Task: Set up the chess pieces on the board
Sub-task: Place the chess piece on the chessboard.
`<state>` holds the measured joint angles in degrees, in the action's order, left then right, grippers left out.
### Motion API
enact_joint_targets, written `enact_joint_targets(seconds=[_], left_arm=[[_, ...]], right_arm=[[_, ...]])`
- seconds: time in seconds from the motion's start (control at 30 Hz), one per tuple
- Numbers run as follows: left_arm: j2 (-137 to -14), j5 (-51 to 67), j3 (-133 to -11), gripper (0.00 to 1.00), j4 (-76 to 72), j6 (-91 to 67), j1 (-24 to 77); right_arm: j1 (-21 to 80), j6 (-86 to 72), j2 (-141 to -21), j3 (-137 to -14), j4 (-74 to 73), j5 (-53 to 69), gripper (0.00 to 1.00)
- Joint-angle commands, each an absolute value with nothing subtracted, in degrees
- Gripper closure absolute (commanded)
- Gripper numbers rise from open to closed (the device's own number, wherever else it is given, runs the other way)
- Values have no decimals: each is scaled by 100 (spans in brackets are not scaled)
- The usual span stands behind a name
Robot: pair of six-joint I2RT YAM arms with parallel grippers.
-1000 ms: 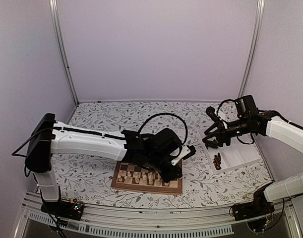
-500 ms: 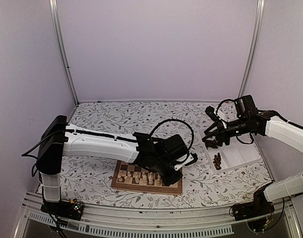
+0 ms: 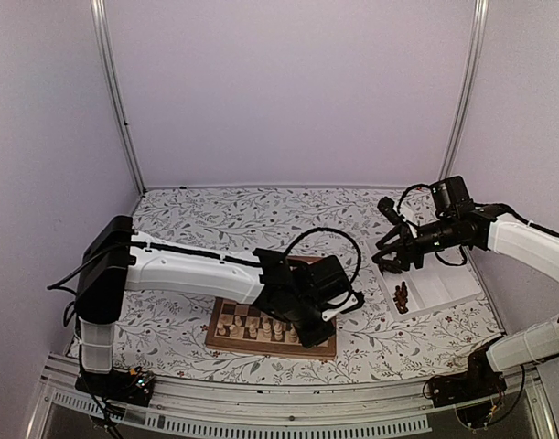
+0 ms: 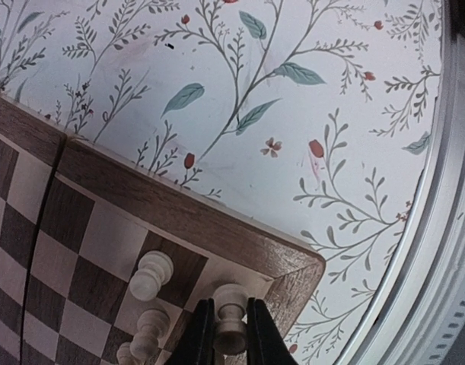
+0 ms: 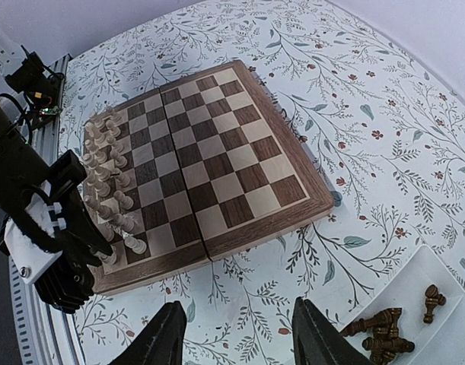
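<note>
The board (image 3: pixel 261 349) lies near the table's front edge, seen from the side in the right wrist view (image 5: pixel 217 152). Pale chess pieces (image 5: pixel 103 163) stand in two rows along its near side (image 3: pixel 261 326). My left gripper (image 3: pixel 308 337) is low over the board's near right corner. In the left wrist view it (image 4: pixel 230 334) is shut on a pale piece (image 4: pixel 230 304) standing on the corner square, next to another pale piece (image 4: pixel 150 275). My right gripper (image 3: pixel 389 261) hovers open and holds nothing (image 5: pixel 238 304). Dark pieces (image 5: pixel 380 334) lie in a heap in the white tray (image 3: pixel 439 288).
The white tray (image 5: pixel 434 262) sits right of the board on the floral tablecloth (image 3: pixel 188 219). A metal rail (image 4: pixel 437 251) runs along the table's near edge, close to the board's corner. The left arm's body covers the board's middle in the top view.
The left arm has swung toward the board's near right corner and come lower, still shut on the pale piece. The right arm has stayed put.
</note>
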<state>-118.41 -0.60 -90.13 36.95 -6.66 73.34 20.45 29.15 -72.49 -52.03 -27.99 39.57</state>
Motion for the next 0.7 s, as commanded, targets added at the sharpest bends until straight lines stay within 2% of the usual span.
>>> enact_joint_targets(seconds=[0.0, 0.13, 0.43, 0.67], left_arm=[[-11969, -88, -9225, 87, 3833, -569, 7443], [-12046, -114, -9296, 79, 3914, -561, 7470], [-12119, -155, -9555, 76, 4098, -558, 7512], [-11745, -656, -9911, 66, 4353, -525, 7581]], right_arm=[[2017, 2905, -7284, -5176, -2761, 4068, 48], [2020, 2913, -7286, -5177, -2776, 4098, 48], [2016, 2912, -7236, -5198, -2827, 4169, 48], [1978, 2887, -7061, -5577, -2935, 3803, 46]])
